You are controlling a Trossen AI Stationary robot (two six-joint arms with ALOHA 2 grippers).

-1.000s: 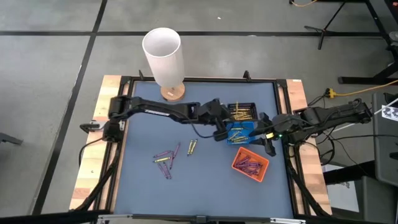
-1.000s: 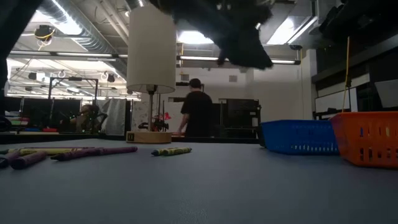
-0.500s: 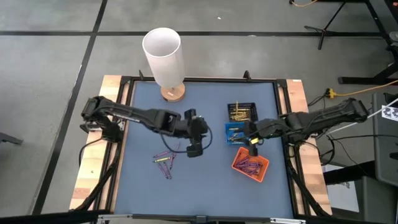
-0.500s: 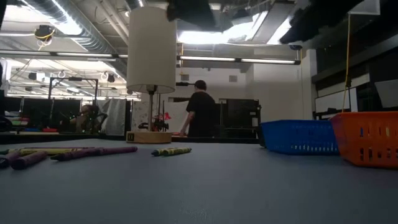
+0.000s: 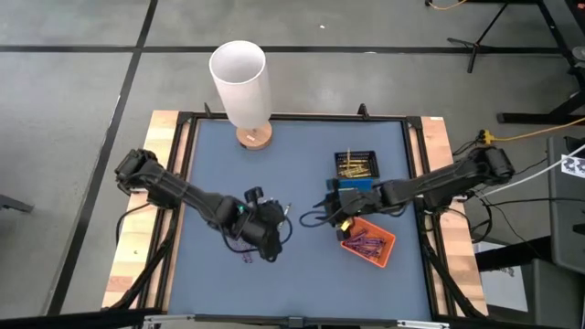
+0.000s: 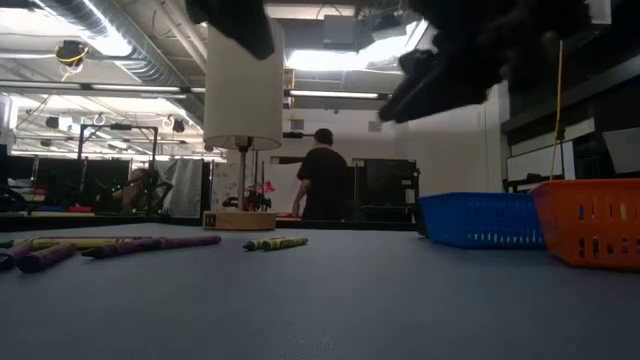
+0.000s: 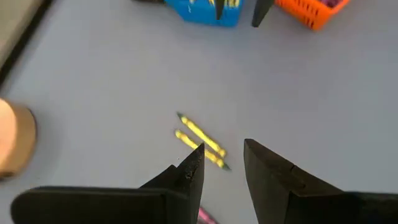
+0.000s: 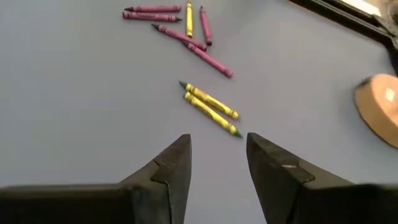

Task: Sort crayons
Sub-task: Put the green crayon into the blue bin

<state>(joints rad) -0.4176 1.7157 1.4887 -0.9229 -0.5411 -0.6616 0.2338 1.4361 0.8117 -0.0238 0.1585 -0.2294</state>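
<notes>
Two yellow crayons lie side by side on the blue mat, near the middle of the table. My left gripper hovers open above and just short of them, coming from the table's left. My right gripper hovers open on their other side, coming from the right. In the high view the two grippers face each other across the pair. A loose pile of purple crayons with one yellow crayon lies farther left, mostly hidden under my left arm in the high view.
A black tray of yellow crayons, a blue tray and an orange tray of purple crayons stand at the right. A white lamp on a wooden foot stands at the far edge. A person stands in the room behind.
Both grippers have left the blue tray. My left gripper has swung toward the table's left and near edge, tipping downward over the yellow pair. My right gripper has gone left past the blue tray, sunk and rolled, and now faces the same pair. No crayon has moved.
</notes>
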